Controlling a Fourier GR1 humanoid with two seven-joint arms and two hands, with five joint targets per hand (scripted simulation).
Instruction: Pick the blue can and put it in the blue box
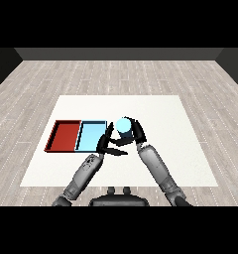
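The blue can (123,127) stands upright just right of the light blue tray (90,135), seen from above with its pale top showing. My right hand (134,134) is curled round the can, fingers wrapping its right side and thumb reaching under its left. Beside the tray's right edge sits my left hand (105,144), fingers straight and spread, just left of the can and not holding it. Whether the can rests on the table or is lifted off it does not show.
A red tray (63,136) lies directly left of the light blue tray, sharing a wall with it. Both trays sit on the white table (165,124), which extends well to the right and back.
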